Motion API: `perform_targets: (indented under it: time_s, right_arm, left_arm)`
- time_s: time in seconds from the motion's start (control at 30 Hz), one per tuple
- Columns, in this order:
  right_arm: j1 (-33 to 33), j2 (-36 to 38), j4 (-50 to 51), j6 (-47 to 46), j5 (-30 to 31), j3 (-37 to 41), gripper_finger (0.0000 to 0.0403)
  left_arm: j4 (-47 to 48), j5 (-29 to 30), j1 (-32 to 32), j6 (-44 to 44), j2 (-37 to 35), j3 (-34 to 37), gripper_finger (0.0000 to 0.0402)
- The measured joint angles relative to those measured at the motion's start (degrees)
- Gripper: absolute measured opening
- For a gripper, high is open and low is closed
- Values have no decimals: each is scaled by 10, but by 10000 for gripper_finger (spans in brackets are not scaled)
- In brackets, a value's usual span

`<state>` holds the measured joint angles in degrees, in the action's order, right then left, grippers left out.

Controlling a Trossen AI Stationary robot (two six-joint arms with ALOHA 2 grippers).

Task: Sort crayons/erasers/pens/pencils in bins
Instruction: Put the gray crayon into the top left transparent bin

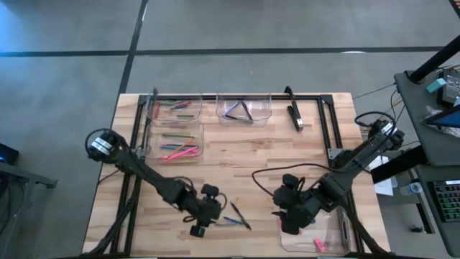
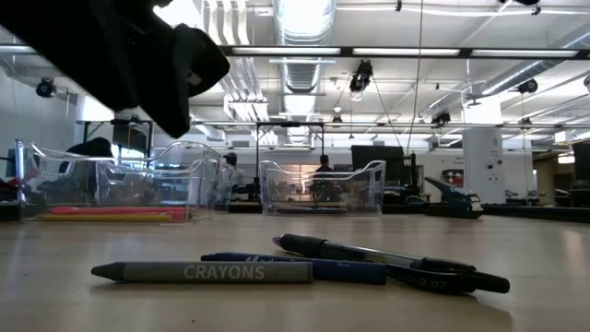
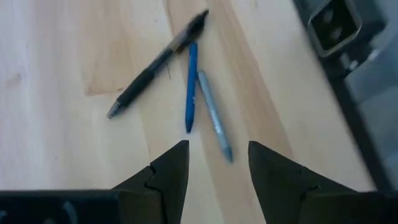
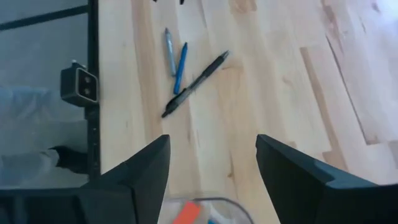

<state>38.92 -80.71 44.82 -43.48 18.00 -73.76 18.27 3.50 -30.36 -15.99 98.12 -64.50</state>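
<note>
Left gripper [image 3: 217,163] hovers with fingers apart, nothing between them, over three loose sticks lying together on the table [image 1: 237,162]: black pen [image 3: 158,62], blue stick [image 3: 191,84], grey crayon [image 3: 214,115]. Best to straddle one stick only, across its length, so the neighbours stay put. Right gripper [image 4: 211,165], fingers spread and empty, hangs over the near-right bin [image 1: 338,234] holding erasers [image 1: 318,244].

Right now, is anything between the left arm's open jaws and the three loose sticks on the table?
Nothing visible. The left gripper hovers open over bare wood, just short of the blue stick, grey crayon and black pen.
</note>
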Motion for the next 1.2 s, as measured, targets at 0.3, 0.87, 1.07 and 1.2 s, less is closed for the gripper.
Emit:
perform_targets:
  time_s: [0.3, 0.87, 1.07, 1.2]
  right_arm:
    - [-15, -23, -2, 14, 1, 0, 226]
    - [-16, -39, -1, -5, 1, 0, 226]
    - [-16, -39, 2, -6, 1, 0, 226]
    - [-16, -39, 3, -16, 1, 0, 226]
  left_arm:
    - [15, 29, -21, 24, 60, -39, 150]
    - [-20, 62, -52, 26, 157, -65, 150]
    - [-13, 92, -63, -4, 176, -66, 132]
    - [-7, 95, -64, -15, 177, -66, 80]
